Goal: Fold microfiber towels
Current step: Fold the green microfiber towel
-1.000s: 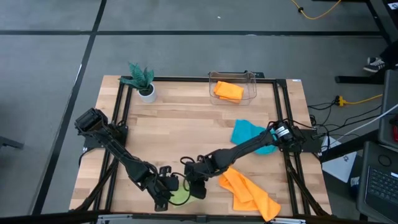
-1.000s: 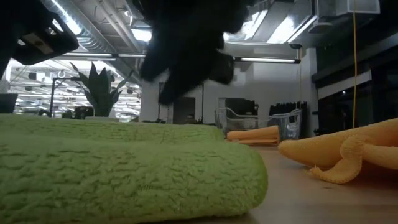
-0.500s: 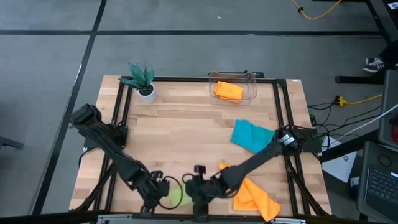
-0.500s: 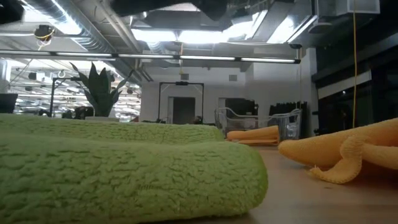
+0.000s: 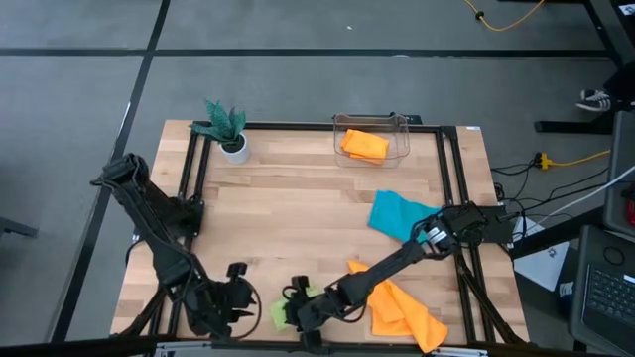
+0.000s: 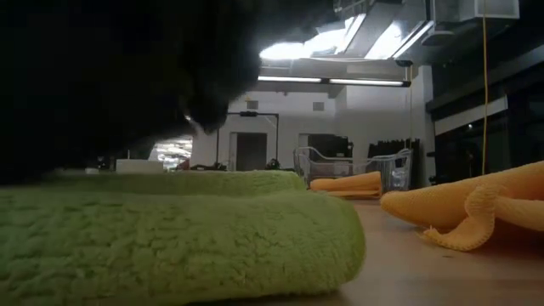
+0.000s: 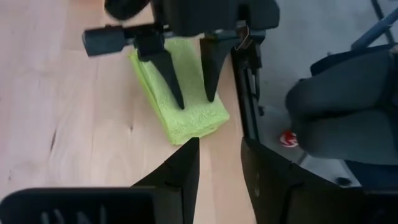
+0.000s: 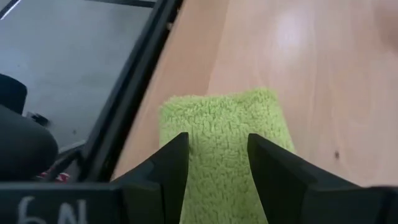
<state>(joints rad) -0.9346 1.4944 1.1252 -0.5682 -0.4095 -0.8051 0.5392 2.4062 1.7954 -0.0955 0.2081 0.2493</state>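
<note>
Even overhead light, soft shadows; low view shows glaring ceiling lights (image 6: 297, 49), a dark blurred mass blocking its left.

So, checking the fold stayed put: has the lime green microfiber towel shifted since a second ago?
No. The lime green microfiber towel stays at the wooden table's near edge.

Right hand (image 7: 194, 98) open, fingers down on the folded green towel (image 7: 180, 93)
</note>
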